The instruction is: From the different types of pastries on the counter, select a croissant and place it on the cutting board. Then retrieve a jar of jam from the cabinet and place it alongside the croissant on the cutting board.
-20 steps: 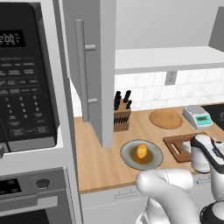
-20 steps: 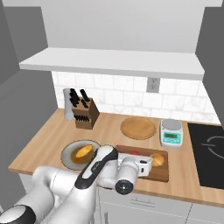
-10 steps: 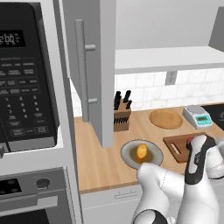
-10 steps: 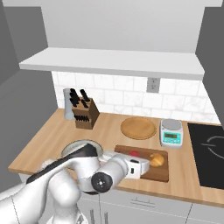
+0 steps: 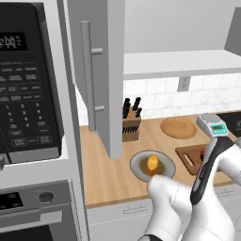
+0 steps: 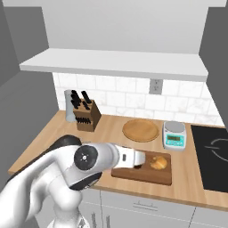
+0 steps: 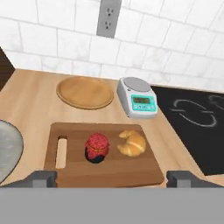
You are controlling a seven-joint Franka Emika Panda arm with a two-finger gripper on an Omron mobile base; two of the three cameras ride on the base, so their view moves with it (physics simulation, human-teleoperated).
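Pulled back from the cutting board since a second ago, gripper spread wide, released. Jar of jam standing beside croissant there: small, rigid, slick; best gripped around the body.

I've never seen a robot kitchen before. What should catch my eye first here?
The dark brown wooden cutting board near the counter's front edge, carrying a small red-lidded jam jar beside a pale tan croissant. Behind it sit a round tan wooden disc and a teal kitchen scale.
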